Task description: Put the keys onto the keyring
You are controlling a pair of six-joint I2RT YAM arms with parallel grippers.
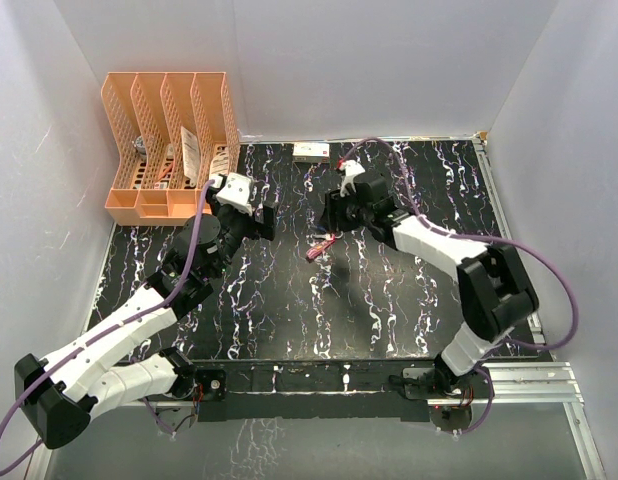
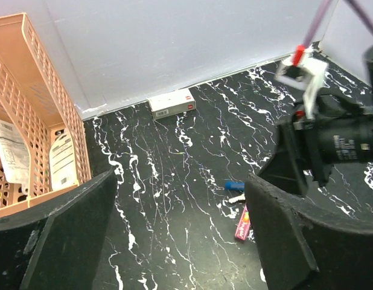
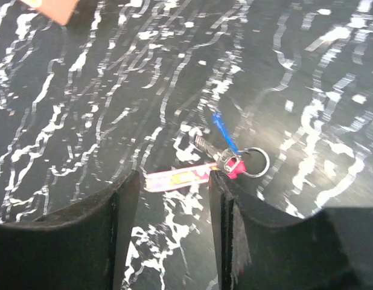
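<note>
Keyring (image 3: 232,168) lies flat on the black marbled desk (image 3: 84,109). Blue key (image 3: 223,130) and silvery key (image 3: 204,145) lie against the keyring's clasp. Right end effector (image 3: 171,184) hovers open over the keyring; left end effector (image 2: 180,178), open and empty, is held high beside the orange rack.

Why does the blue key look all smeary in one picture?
Right wrist view: motion blur stretches the blue key into a streak by the keyring; left wrist view: sharper, its blue head shows clearly; top view: too far to tell.
</note>
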